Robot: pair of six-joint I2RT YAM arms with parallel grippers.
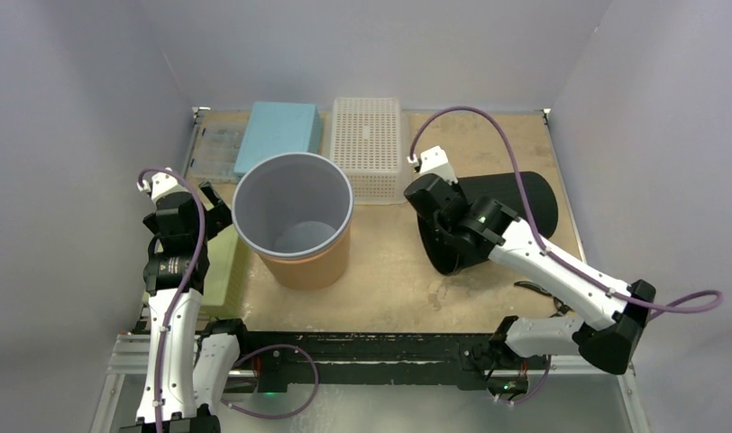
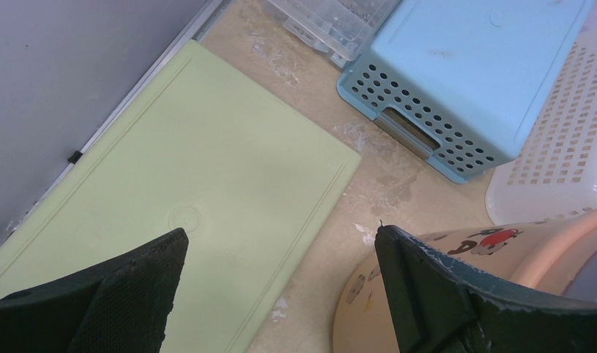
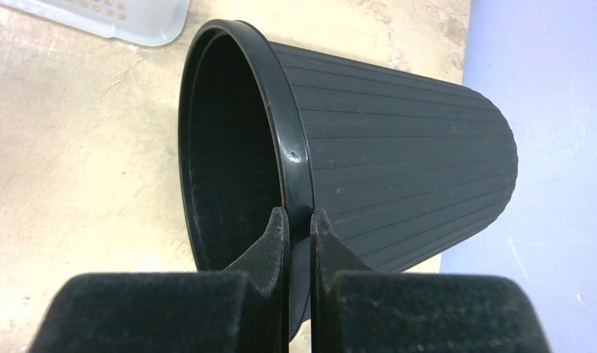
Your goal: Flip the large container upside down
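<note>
The large container, a black ribbed bin, lies on its side at the right of the table with its mouth towards the left. My right gripper is shut on its rim. In the right wrist view the two fingers pinch the bin's lip, one finger inside the mouth and one outside; the ribbed wall runs off to the right. My left gripper hovers open over the table's left side, with nothing between its fingers.
A tall tan bucket with a grey inside stands upright mid-table, just right of the left gripper. A pale green basket lies upside down at the left edge. At the back are a blue basket, a white basket and a clear box.
</note>
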